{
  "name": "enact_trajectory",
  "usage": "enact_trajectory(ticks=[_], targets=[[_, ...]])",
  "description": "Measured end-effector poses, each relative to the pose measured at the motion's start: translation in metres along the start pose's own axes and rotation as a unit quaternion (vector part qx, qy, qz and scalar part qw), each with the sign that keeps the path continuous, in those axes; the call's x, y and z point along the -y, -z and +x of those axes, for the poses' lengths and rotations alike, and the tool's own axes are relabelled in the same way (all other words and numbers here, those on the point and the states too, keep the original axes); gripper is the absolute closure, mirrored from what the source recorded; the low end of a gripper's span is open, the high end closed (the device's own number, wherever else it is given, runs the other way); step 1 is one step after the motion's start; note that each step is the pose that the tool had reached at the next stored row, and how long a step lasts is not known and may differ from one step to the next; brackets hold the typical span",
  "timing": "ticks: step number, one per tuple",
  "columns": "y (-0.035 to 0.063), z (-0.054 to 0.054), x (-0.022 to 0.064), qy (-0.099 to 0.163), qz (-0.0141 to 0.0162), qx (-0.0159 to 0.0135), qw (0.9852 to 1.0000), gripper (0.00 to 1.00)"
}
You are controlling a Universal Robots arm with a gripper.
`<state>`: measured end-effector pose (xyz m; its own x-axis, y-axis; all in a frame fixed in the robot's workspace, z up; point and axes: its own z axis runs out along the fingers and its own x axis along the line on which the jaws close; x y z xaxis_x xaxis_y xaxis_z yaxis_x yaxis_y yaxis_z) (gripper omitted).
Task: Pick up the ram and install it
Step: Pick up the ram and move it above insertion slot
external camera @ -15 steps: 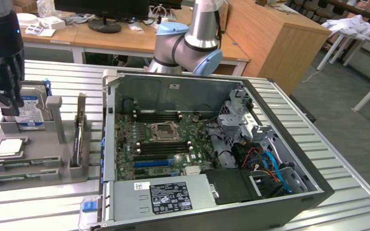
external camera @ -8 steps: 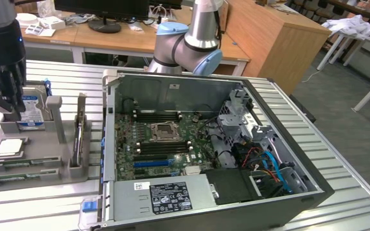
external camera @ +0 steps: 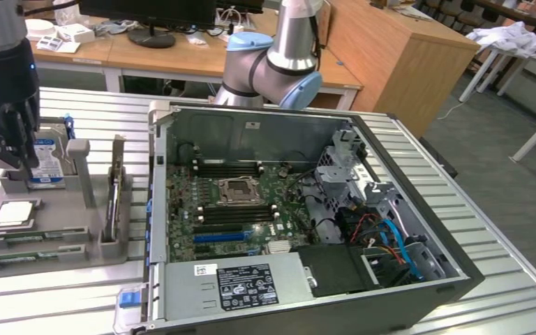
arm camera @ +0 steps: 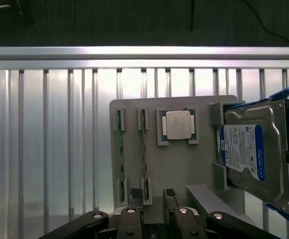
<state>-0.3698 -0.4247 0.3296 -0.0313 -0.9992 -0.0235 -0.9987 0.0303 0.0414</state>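
gripper (arm camera: 151, 193) empty, jaws a narrow gap apart, over grey tray (arm camera: 184, 164); ram (arm camera: 144, 149) on edge in slot, near 1 fingertip.

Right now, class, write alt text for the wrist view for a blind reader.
Open jaws hang above a grey holder on a slatted metal table, nearest one of two thin ram sticks standing in its slots. The holder also carries a silver processor and a blue-labelled hard drive.

Grey tray (arm camera: 184, 164), ram (arm camera: 144, 149) on edge, silver processor (arm camera: 178, 124), hard drive (arm camera: 253, 149), jaws apart near ram
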Motion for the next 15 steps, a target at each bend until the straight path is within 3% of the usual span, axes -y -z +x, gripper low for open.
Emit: enact_trajectory(ticks=[15], targets=[[-0.0216,0.000,0.0009,0.000,0.0000,0.0000,1.0000,0.70]])
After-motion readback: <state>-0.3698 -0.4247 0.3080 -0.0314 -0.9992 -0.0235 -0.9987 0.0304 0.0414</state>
